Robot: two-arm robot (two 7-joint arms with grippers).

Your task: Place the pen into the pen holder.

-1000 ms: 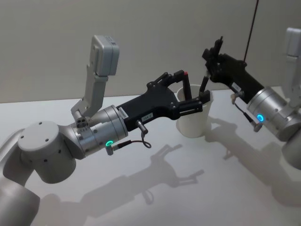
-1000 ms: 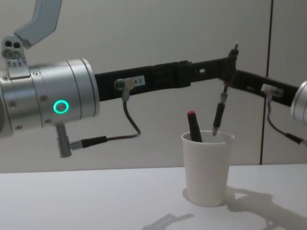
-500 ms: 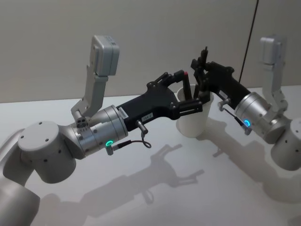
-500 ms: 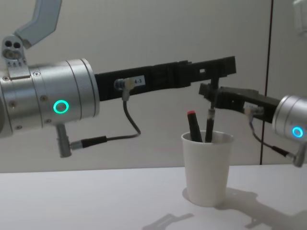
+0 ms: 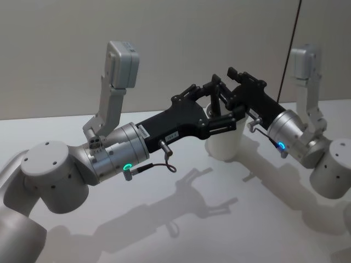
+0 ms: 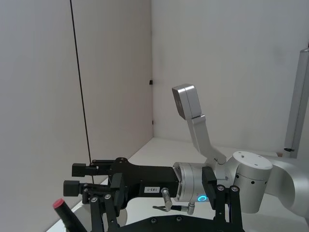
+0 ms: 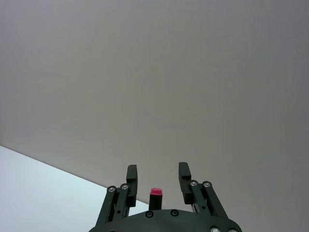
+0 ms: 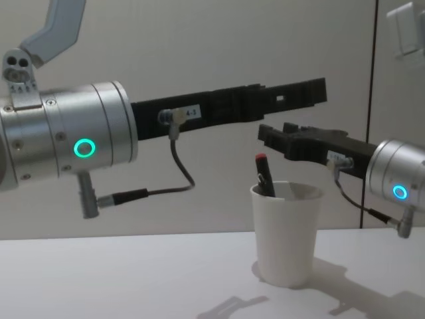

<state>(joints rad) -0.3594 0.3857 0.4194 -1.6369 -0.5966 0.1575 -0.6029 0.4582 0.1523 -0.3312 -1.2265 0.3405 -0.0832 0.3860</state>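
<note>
- The plain white tapered paper cup serving as pen holder (image 8: pixel 286 232) stands upright on the pale grey desk (image 8: pixel 133 279), with bare desk surface on all sides of its base in the chest view; a plain wall rises close behind it.
- A black pen with a red cap (image 8: pixel 263 175) leans inside the cup, red end up, poking above the rolled rim on the side toward the left arm. The cup's wall hides everything below the rim, so what else it contains cannot be told.
- The left gripper (image 5: pixel 222 107) reaches in from the left above rim height. In the head view its black fingers (image 5: pixel 224 124) are spread above the cup, clear of its wall.
- The right gripper (image 8: pixel 272 136) comes in from the right, just above the cup's mouth and clear of the rim, roughly level. In the right wrist view its two fingers (image 7: pixel 132 180) stand apart with nothing between them, and the red cap (image 7: pixel 155 193) shows just under that gap.
- Above the rim the room is tight: both grippers crowd the mouth, the left one higher in the chest view.
</note>
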